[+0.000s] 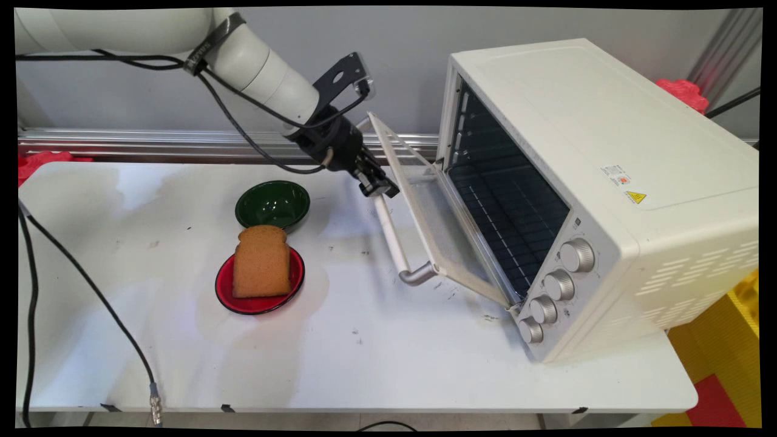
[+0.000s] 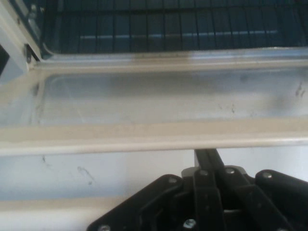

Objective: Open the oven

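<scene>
A white toaster oven (image 1: 607,152) stands at the right with its glass door (image 1: 425,206) hanging half open and tilted toward the table. My black gripper (image 1: 377,187) is shut near the middle of the door's white handle bar (image 1: 391,237). In the hand view the gripper (image 2: 207,156) reaches past the handle (image 2: 48,209) into the gap below the door's rim (image 2: 144,137), its fingers pressed together. Beyond the rim lie the door glass (image 2: 168,96) and the dark wire rack (image 2: 168,29) inside the oven. Nothing is held between the fingers.
A slice of brown bread (image 1: 262,261) lies on a red plate (image 1: 226,291) left of the door, with an empty green bowl (image 1: 272,204) just behind it. A black cable (image 1: 91,285) runs across the table's left side. Yellow and red blocks (image 1: 722,364) stand off the table's right end.
</scene>
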Available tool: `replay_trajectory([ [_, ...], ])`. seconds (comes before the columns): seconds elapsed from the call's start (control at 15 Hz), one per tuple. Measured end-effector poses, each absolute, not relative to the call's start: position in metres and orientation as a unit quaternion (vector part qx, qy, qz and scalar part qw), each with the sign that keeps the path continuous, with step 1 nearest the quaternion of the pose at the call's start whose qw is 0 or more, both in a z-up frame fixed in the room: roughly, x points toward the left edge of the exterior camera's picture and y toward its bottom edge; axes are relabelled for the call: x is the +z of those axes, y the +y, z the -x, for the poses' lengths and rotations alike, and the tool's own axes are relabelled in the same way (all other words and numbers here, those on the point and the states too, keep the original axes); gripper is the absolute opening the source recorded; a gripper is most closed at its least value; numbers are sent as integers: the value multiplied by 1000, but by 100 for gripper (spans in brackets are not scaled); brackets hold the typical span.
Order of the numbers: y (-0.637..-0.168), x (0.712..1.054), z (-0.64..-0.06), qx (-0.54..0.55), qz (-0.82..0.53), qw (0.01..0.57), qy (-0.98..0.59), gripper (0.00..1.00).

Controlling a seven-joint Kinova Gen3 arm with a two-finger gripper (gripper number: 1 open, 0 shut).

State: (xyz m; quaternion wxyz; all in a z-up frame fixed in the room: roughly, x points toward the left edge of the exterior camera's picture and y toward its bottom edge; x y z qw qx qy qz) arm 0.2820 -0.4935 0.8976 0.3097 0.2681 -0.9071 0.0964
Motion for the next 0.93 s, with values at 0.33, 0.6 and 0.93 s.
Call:
replay_trajectory([
  [0.33,-486,886,-294,90,-273,309,-907,0],
  [0.6,-484,879,-297,88,-275,311,-906,0],
  [0.93,-486,870,-301,88,-278,313,-904,0],
])
